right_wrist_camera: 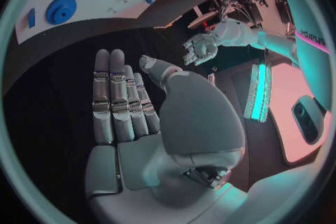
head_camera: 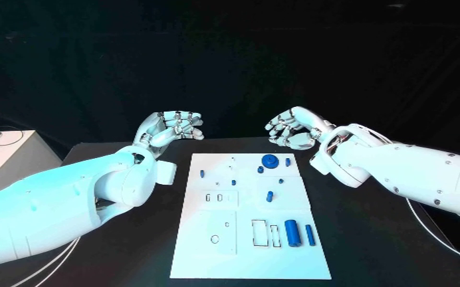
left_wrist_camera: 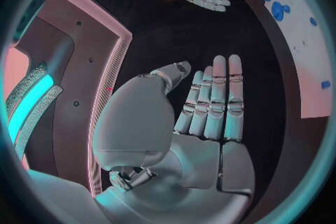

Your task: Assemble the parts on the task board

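Observation:
The white task board (head_camera: 249, 254) lies in the middle of the black table. On it I see a round blue gear (head_camera: 270, 161), a large blue cylinder (head_camera: 291, 233), a thin blue pin (head_camera: 308, 235) and several small blue parts such as one at mid-board (head_camera: 269, 196). My left hand (head_camera: 173, 127) hovers beyond the board's far left corner, open, fingers loosely bent, holding nothing. My right hand (head_camera: 292, 129) hovers beyond the far right corner, also empty. In the left wrist view the left hand (left_wrist_camera: 210, 106) shows flat, straight fingers; the right hand (right_wrist_camera: 122, 101) looks the same in its own view.
A pale box (head_camera: 19, 151) stands at the table's far left edge. The board's edge (left_wrist_camera: 308, 39) and gear (left_wrist_camera: 278, 10) show in the left wrist view, the gear (right_wrist_camera: 61, 9) again in the right wrist view. Black tabletop lies on both sides of the board.

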